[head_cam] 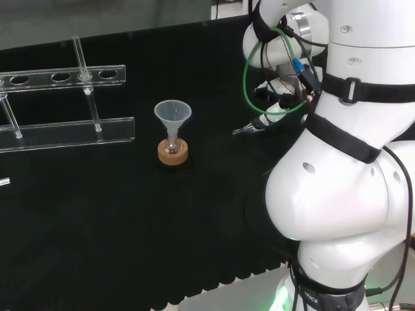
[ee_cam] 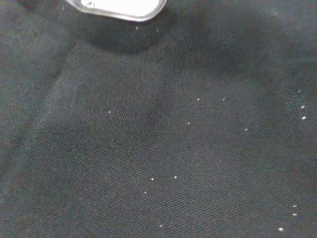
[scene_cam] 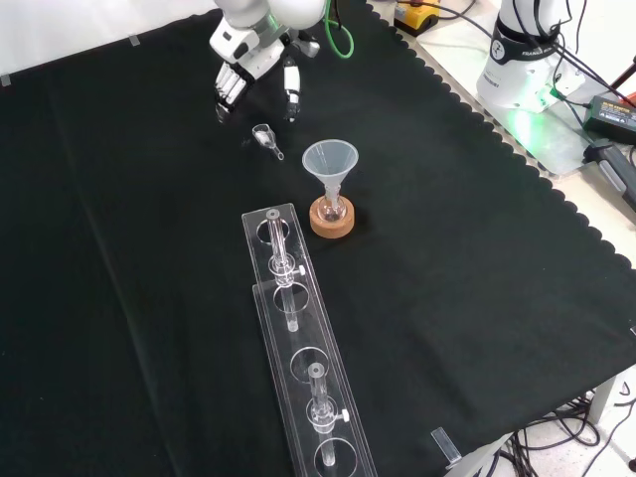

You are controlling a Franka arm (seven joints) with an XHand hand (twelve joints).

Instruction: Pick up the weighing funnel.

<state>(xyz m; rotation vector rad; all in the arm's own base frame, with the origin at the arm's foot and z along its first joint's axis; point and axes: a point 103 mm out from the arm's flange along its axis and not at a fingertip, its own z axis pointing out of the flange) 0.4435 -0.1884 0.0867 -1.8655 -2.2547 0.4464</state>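
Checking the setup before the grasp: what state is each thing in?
hand: open, above the cloth, holding nothing.
weighing funnel: lying on the cloth, untouched.
funnel: upright, stem in the flask.
flask: upright on its cork ring.
tube rack: standing, tubes in some holes.

A laboratory. A clear cone-shaped funnel (scene_cam: 330, 159) standing over a round cork ring (scene_cam: 319, 225) and a clear plastic tube rack (scene_cam: 298, 330) show it.
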